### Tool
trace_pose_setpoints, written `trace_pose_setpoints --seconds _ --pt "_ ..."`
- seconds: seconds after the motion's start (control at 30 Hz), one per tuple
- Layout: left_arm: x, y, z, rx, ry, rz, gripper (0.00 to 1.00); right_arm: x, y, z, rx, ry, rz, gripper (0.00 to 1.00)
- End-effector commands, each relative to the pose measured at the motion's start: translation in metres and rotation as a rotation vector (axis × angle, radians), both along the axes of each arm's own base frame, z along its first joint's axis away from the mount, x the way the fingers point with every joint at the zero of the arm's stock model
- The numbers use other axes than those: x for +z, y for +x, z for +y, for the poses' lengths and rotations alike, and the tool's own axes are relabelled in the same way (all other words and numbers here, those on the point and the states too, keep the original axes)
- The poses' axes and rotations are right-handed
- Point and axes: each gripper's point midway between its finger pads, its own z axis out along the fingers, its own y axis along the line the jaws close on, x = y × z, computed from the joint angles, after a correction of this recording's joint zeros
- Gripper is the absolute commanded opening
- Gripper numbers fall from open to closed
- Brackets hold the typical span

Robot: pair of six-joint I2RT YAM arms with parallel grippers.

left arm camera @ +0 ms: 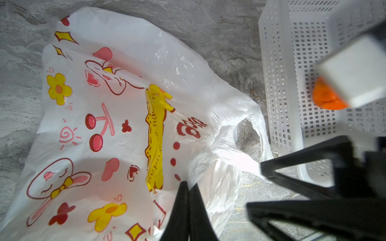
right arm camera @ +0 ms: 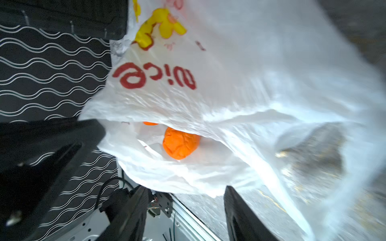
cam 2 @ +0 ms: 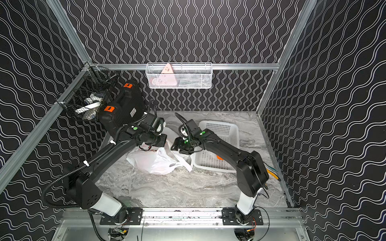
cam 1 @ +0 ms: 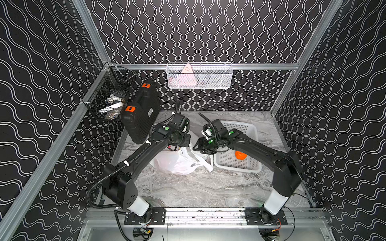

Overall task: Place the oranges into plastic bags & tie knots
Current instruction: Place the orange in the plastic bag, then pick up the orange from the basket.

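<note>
Lying in bag (right arm camera: 240,87), orange (right arm camera: 180,144) sits beyond right fingers (right arm camera: 129,215).

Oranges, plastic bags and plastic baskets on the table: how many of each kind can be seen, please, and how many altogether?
Oranges: 3 visible, one in the plastic basket, two in the plastic bag, one of them only partly visible; others may be hidden
Plastic bags: 1
Plastic baskets: 1
Total: 5
</note>
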Motion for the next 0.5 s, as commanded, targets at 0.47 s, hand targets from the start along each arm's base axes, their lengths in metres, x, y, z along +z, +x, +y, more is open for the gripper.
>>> trace_pose_setpoints --seconds 0.47 --pt "0.0 -0.002 -0.002 -0.022 -0.008 -0.003 0.0 -0.049 0.032 -0.248 -0.284 -0.76 0.058 0.78"
